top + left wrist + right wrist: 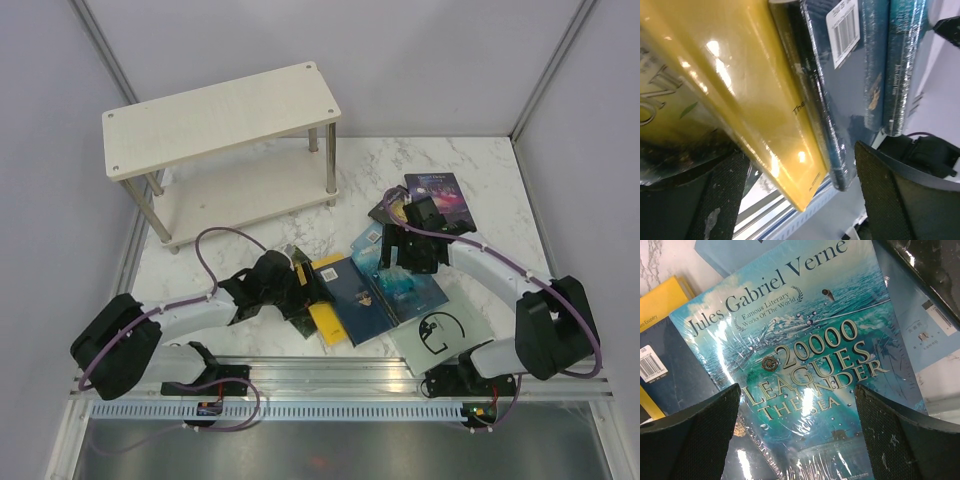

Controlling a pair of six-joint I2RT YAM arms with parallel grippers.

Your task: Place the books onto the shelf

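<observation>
The shelf (220, 120), pale wood on silver legs, stands at the back left with both boards bare. The books lie fanned on the marble: yellow (330, 318), navy (355, 295), teal ocean (405, 285), purple galaxy (445, 195), black with gold disc (392, 210), pale grey with "G" (440, 335). My left gripper (300, 290) is open, its jaws straddling the edges of the yellow book (740, 90) and the navy book (850, 85); a green cover (660, 115) lies beside its left finger. My right gripper (797, 395) hovers open over the teal book (805, 340).
The metal rail (330, 385) with both arm bases runs along the near edge. Grey walls close in the left, back and right sides. A purple cable (215, 245) loops above the left arm.
</observation>
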